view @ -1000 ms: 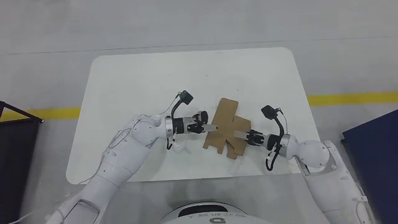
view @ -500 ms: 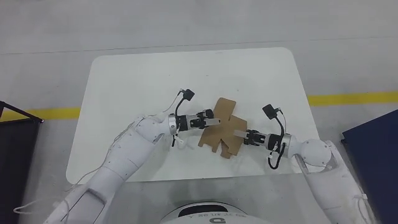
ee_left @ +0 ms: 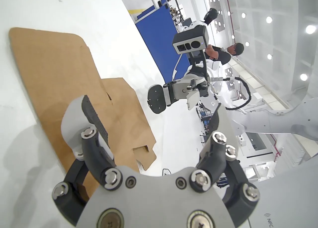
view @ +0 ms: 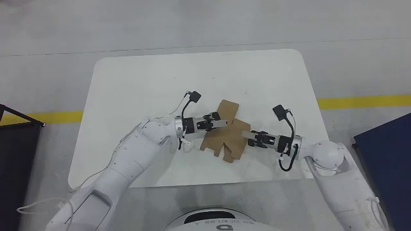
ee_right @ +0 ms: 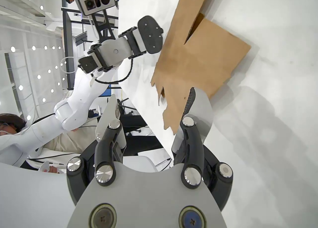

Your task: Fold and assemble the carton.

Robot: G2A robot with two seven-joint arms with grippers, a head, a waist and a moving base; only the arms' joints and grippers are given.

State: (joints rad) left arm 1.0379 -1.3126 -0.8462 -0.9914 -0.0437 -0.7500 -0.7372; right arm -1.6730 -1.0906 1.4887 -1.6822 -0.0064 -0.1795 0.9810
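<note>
The carton, a flat brown cardboard blank, lies unfolded on the white table, nearer its robot-side edge than its far one. The left gripper is at the carton's left side, jaws spread, one finger over the board. The right gripper is at the carton's right edge, jaws also apart.

Carton: matt brown cardboard, paper-like face (cut edges rough); table: smooth white top, slight sheen

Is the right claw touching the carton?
Cannot tell. In the right wrist view, the right claw has one finger overlapping the carton; neither contact nor gap shows plainly.
</note>
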